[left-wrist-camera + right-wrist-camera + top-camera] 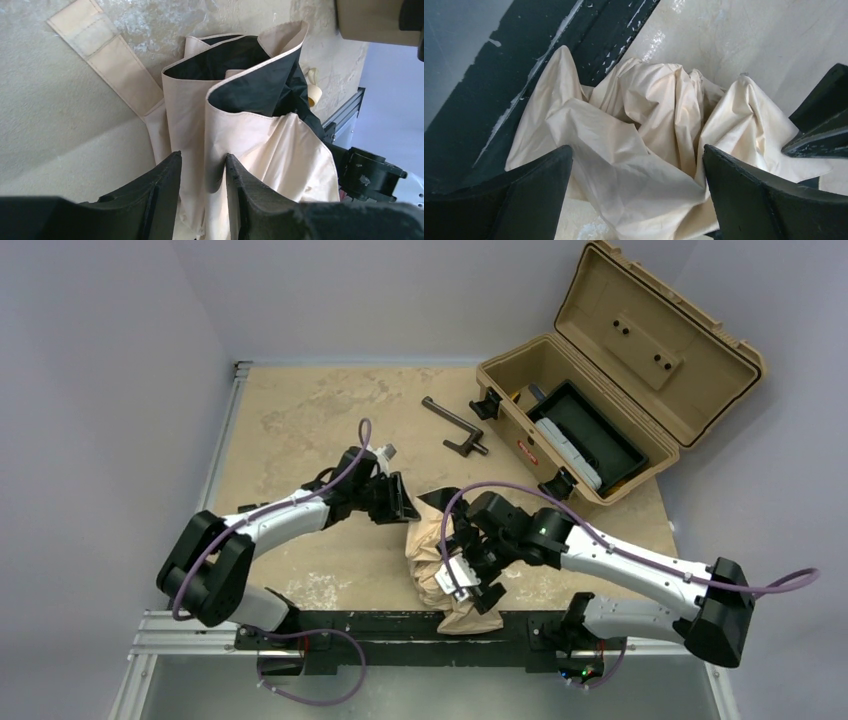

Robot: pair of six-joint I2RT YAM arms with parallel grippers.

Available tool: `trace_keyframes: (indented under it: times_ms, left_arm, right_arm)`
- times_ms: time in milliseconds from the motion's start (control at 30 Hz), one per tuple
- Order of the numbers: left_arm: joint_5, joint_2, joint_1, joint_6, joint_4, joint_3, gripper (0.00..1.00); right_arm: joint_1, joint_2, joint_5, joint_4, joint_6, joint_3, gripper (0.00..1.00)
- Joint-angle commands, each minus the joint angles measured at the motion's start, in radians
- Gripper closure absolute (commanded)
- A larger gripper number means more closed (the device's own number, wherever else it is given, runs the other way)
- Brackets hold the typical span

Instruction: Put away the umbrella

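Between the two arms, at the near edge of the mottled tan tabletop [300, 430]: compact folding umbrella [432, 558], beige canopy with black lining, crumpled in loose pleats and partly overhanging the black base rail [350, 625]. Not yet bundled. Beige fastening strap [107, 57] flat and undone on the table beside the folds; small pale wooden knob [314, 93] peeking out at the far side.

Left gripper [202, 162] low at the canopy's rim, fingers narrowly apart with one upright pleat between them, likely to gather or steady the fabric; whether actually clamped, cannot tell. Right gripper [636, 150] spread wide over the rumpled heap, holding nothing, probably poised to press the loose cloth together.

Hard tan plastic case [650, 335] open at the far right corner, lid up, presumably the destination, well apart from the umbrella. Dark metal L-shaped bar [452, 426] on the table near the case's front. Judging by the slack cloth, tidying stage only: wrapping and strapping needed before any lift.
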Motion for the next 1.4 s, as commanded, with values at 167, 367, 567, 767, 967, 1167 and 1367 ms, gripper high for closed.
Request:
trace_keyframes:
  times_ms: [167, 367, 567, 767, 967, 1167, 1367]
  left_arm:
    - [0.059, 0.135, -0.067, 0.0, 0.094, 0.061, 0.69]
    - [0.06, 0.174, -0.072, -0.003, 0.086, 0.059, 0.77]
    - [0.082, 0.248, -0.072, 0.033, 0.016, 0.117, 0.84]
    - [0.055, 0.335, -0.069, 0.112, -0.158, 0.267, 0.87]
    - [-0.002, 0.378, -0.064, 0.131, -0.241, 0.308, 0.87]
    - [-0.061, 0.375, -0.041, 0.103, -0.246, 0.293, 0.81]
    - [-0.074, 0.318, -0.027, 0.094, -0.252, 0.324, 0.72]
  right_arm:
    - [0.185, -0.008, 0.418, 0.318, 0.089, -0.198, 0.01]
    - [0.223, 0.115, 0.608, 0.557, 0.118, -0.272, 0.1]
    - [0.213, 0.263, 0.718, 0.793, 0.17, -0.225, 0.43]
    - [0.095, 0.36, 0.775, 0.943, 0.103, -0.136, 0.68]
    - [-0.044, 0.397, 0.608, 0.785, 0.115, -0.013, 0.51]
    - [-0.055, 0.235, 0.26, 0.416, 0.093, 0.068, 0.15]
    - [-0.055, 0.11, 0.153, 0.237, 0.094, 0.112, 0.08]
